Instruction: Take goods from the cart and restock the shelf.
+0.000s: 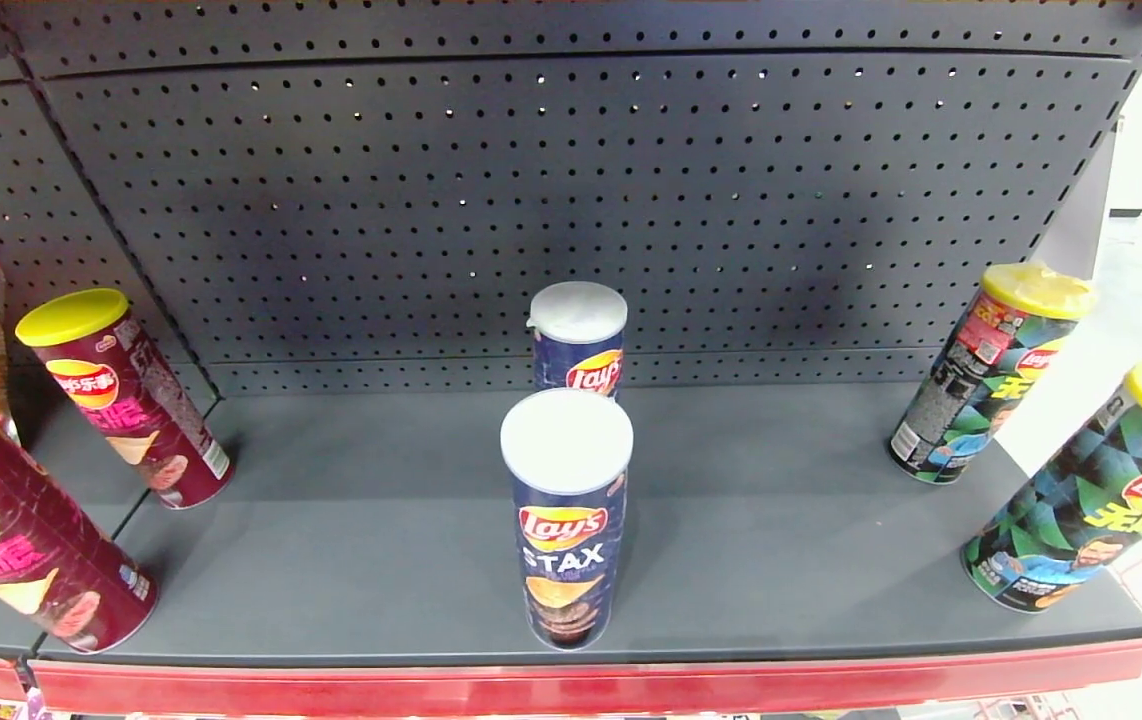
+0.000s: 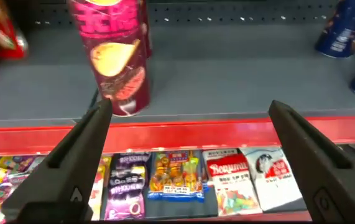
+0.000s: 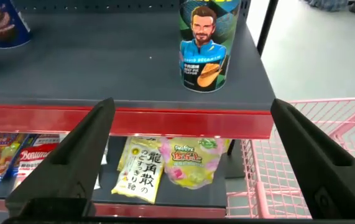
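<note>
Left wrist view: left gripper point(image 2: 191, 109), jaws spread wide, nothing held, stationed before the red front edge point(image 2: 183, 130) of the shelf point(image 2: 227, 74); one maroon can point(image 2: 118, 62) is recorded standing just beyond that edge. Right wrist view: right gripper point(image 3: 194, 104), jaws likewise spread and empty, held before the same edge near the shelf's right end, where one green can point(image 3: 205, 43) stands close to the corner. Below both, packets point(image 2: 171, 180) are listed on a lower tier. Head view, stock on shelf: two maroon cans at left, two blue cans point(image 1: 571, 520) in file at centre, two green cans at right, all on their bases, the groups well apart with bare board between. Cart point(image 3: 326, 162): pink wire, beside and below the shelf's right end; its contents cannot be made out. Step judged: between placements, no item in hand. Next move, as judged: the right arm, nearer the cart, would be turned to it, a can pinched around its body and carried upright into a gap.
</note>
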Robot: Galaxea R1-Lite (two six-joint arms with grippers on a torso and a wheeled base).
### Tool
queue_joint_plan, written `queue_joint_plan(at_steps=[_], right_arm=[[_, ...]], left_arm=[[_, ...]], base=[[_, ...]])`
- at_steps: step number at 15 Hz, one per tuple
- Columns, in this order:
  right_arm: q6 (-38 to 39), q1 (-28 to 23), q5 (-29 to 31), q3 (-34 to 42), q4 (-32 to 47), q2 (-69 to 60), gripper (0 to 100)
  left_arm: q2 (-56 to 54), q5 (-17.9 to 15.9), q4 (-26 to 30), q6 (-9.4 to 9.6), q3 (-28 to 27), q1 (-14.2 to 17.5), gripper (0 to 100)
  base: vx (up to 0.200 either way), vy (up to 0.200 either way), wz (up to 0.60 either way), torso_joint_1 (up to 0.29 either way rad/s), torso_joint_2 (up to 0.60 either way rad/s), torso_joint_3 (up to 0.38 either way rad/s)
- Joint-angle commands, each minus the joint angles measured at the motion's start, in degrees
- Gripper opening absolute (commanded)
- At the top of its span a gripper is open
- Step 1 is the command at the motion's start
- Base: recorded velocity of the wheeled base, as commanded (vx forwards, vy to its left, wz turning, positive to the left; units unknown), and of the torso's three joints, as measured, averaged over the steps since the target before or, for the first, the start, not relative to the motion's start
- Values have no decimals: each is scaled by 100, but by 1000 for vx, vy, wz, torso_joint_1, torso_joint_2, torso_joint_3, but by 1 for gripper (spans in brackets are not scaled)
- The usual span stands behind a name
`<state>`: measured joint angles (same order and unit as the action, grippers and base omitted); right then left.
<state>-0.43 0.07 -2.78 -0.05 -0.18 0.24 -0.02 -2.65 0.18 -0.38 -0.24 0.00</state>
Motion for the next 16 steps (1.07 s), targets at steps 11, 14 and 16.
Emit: queue_joint_plan(at_steps=[11, 14, 16], right_arm=[[25, 1, -38, 5, 1, -24, 100], [25, 1, -38, 5, 1, -24, 100], [25, 1, -38, 5, 1, -24, 100]], left_arm=[[2, 159, -9, 20, 24, 9, 100], [2, 150, -9, 20, 24, 0, 100], [2, 159, -9, 20, 24, 9, 100]], base=[[0, 0, 0, 0, 0, 0], [0, 0, 0, 0, 0, 0], [0, 0, 0, 0, 0, 0]])
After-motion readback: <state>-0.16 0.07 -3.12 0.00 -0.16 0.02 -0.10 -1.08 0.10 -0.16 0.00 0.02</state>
